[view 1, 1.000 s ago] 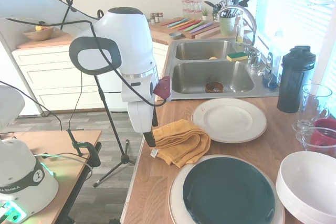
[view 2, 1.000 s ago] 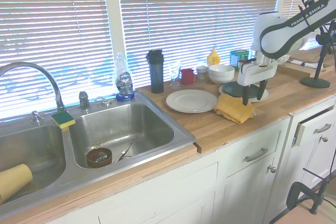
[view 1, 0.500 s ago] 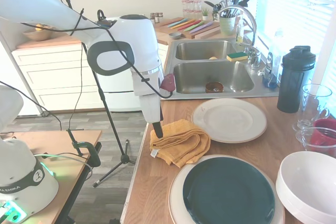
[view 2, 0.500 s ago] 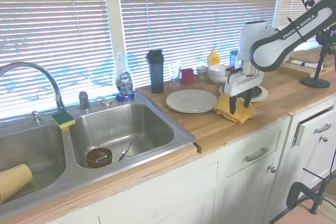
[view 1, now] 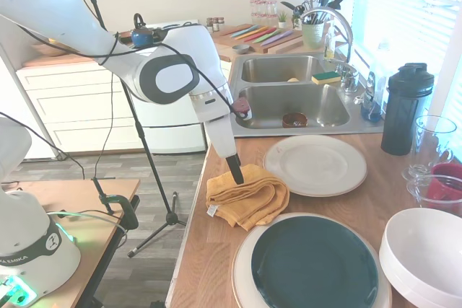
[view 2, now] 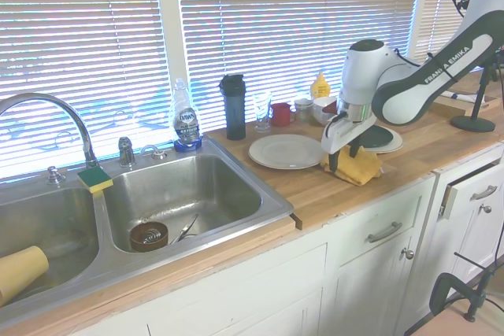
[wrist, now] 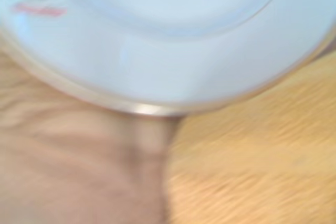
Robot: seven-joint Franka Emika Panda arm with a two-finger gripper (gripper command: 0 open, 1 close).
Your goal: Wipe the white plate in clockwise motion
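White plate (view 1: 315,164) just beside gripper (view 1: 236,175), apart; gripper on cloth (view 1: 247,195).

open counter (view 1: 216,250) on near side of folded yellow cloth (view 1: 249,196); white plate (view 1: 315,164) clear above. hemmed in by green plate (view 1: 314,265), white bowl (view 1: 426,250), black bottle (view 1: 406,110), glass (view 1: 432,142), sink (view 1: 292,106).

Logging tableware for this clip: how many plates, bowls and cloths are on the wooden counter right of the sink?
Plates: 3, a plain round cream-white plate and a dark green plate stacked on a white plate.
Bowls: 1, deep white bowl.
Cloths: 1, crumpled mustard-yellow cloth.
Total: 5.
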